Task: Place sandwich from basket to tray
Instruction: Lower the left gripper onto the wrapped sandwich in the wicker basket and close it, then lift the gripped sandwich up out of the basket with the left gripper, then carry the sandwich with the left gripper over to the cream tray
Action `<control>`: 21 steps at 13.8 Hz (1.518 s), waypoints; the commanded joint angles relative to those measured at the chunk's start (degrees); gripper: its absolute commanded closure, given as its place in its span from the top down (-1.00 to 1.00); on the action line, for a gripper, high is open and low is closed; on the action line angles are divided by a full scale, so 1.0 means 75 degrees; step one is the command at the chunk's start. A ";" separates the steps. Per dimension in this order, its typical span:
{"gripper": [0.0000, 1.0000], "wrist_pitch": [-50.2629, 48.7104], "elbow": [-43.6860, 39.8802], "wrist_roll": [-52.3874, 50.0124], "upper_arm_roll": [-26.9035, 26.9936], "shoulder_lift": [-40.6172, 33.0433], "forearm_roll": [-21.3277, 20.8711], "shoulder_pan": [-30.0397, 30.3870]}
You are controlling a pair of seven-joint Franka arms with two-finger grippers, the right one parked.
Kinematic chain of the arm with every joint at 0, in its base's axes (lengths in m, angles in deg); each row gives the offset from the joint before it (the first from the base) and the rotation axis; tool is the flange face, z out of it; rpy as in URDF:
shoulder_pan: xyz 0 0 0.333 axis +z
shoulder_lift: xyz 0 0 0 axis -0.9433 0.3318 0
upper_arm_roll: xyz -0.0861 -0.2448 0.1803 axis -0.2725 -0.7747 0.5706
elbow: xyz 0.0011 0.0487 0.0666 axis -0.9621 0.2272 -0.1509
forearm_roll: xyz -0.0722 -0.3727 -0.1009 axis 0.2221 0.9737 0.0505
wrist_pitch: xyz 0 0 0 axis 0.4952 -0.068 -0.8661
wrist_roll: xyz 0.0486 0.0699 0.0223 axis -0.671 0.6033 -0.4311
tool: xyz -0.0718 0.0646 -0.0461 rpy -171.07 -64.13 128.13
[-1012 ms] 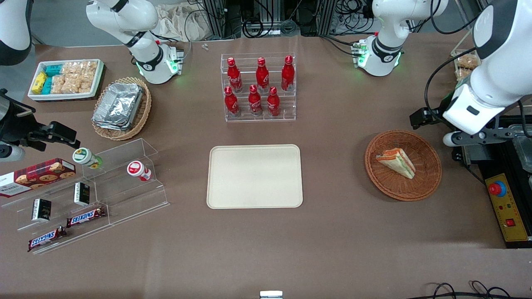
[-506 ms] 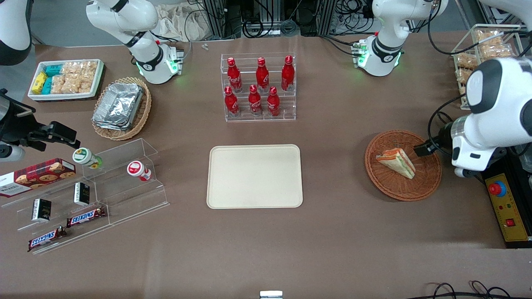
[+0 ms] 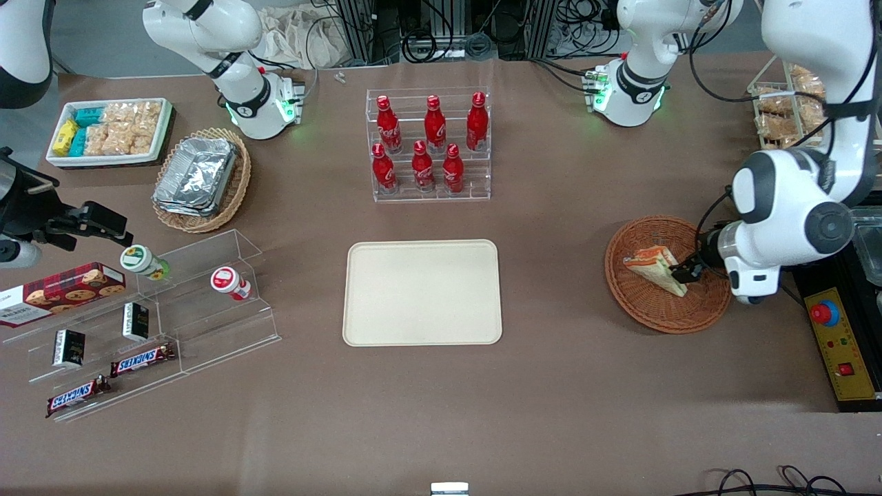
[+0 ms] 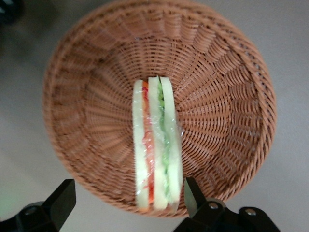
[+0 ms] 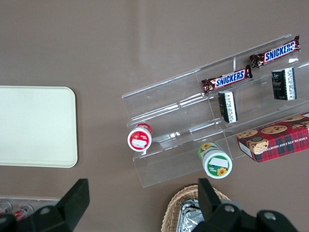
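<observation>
The sandwich (image 3: 653, 269) is a pale wedge with orange and green filling, lying in the reddish-brown wicker basket (image 3: 661, 322) toward the working arm's end of the table. My left gripper (image 3: 683, 273) hangs low over the basket at the sandwich's wide end. In the left wrist view the gripper (image 4: 128, 198) is open. The sandwich (image 4: 157, 145) stands on edge below the fingers, nearer to one finger (image 4: 192, 194) than to the other. The basket (image 4: 91, 96) surrounds it. The cream tray (image 3: 422, 292) lies bare at the table's middle and also shows in the right wrist view as the tray (image 5: 34, 125).
A clear rack of red bottles (image 3: 431, 145) stands farther from the camera than the tray. A yellow control box (image 3: 842, 344) with a red button sits beside the basket at the table's edge. A wire rack of snacks (image 3: 782, 103) stands near the working arm's base.
The left arm swung in from the table's edge over the basket and came down. Its gripper is now above the sandwich's wide end. The sandwich and basket have not moved.
</observation>
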 commanded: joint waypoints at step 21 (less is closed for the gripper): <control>-1.00 -0.2843 -0.1965 0.3490 -0.1940 -0.0999 -0.0013 -0.0254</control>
